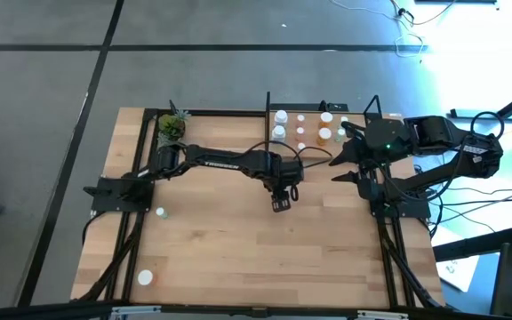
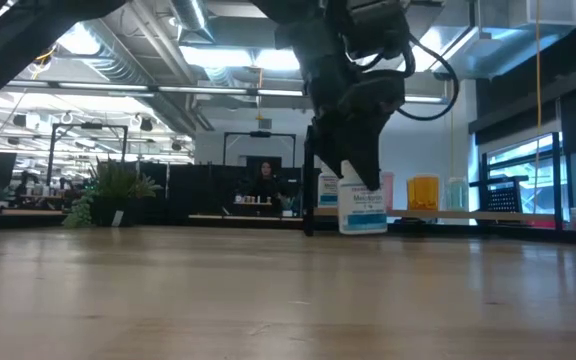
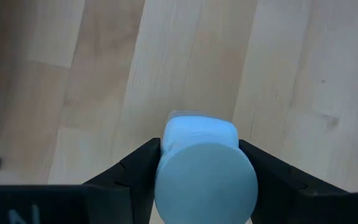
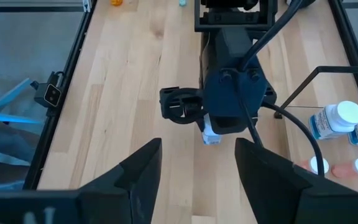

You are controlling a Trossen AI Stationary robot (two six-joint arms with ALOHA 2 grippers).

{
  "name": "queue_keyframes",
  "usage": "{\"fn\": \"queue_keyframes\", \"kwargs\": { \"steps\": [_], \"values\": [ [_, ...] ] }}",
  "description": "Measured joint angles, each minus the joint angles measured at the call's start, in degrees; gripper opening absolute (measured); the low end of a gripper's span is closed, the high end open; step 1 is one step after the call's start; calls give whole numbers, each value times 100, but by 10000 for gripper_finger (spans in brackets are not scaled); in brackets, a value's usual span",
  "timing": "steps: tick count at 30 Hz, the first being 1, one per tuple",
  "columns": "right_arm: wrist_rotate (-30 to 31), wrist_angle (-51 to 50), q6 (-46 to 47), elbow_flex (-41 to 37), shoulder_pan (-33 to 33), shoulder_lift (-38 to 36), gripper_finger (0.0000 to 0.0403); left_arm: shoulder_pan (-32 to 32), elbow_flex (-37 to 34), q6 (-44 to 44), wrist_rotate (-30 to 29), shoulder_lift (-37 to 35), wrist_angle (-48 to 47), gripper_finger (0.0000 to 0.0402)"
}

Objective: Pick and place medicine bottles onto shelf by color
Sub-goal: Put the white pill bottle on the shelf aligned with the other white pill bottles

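High view: the left gripper (image 1: 282,201) hangs over the middle of the table (image 1: 238,258), its arm stretched across from the left edge. Its jaws are closed part-way on a white bottle (image 3: 202,171), one finger (image 3: 134,169) on each side of the cap. In the low view the same bottle (image 2: 362,208) hangs upright under the gripper (image 2: 353,170), its base just clear of the tabletop or barely at it — I cannot tell which. Its label carries blue print.

The right gripper (image 1: 347,162) sits near the table's right side, just in front of the shelf (image 1: 354,133), pointing toward the left arm. Its fingers (image 4: 138,171) stand apart with nothing between them.

The shelf lies along the far edge, right of centre, framed by thin black posts. On it stand several bottles (image 1: 280,117) — white ones at its left end, small pinkish ones beside them, two orange ones (image 1: 325,135) further right. The right wrist view shows two white bottles (image 4: 335,119) standing upright together there, with pale caps nearby.

Two more bottles are well apart on the table's left part: one (image 1: 161,212) near the left arm's base, another (image 1: 145,277) close to the near edge. A plant (image 1: 172,126) stands in the far left corner.
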Motion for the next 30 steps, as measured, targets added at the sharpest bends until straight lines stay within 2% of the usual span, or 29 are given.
{"fn": "queue_keyframes", "kwargs": {
  "steps": [30],
  "values": [
    [2, 0, -13, -1, -1, 0, 205, 2, 0, -173, 0, 0, -34, 188]
  ]
}}
